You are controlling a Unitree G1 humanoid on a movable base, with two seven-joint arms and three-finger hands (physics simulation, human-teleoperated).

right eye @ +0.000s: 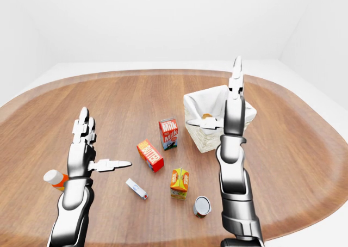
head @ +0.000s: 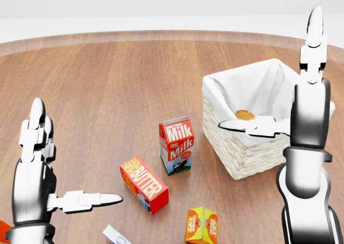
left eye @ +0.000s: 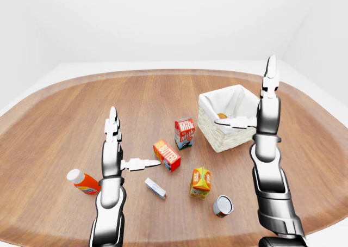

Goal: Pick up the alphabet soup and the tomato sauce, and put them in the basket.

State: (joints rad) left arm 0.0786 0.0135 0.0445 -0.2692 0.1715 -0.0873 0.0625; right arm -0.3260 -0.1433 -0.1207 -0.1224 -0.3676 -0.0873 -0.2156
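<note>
Wooden table (left eye: pixel 81 111) under white walls. My right hand (head: pixel 309 93) stood spread and empty beside the basket (head: pixel 242 152), 1 orange-topped can (head: pixel 244 115) inside. My left hand (head: pixel 37 169) was spread too. Next I'd lower slowly onto the other can (left eye: pixel 222 205), squaring fingers first.

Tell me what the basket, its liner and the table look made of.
Basket: woven wicker, pale and matte, judging by the ribbed weave on its walls. Liner: soft white cloth, folded over the rim with creases. Table: wood or wood veneer, brown streaky grain with a slight sheen and a lighter rounded edge. All rendered, so only apparent.
</note>
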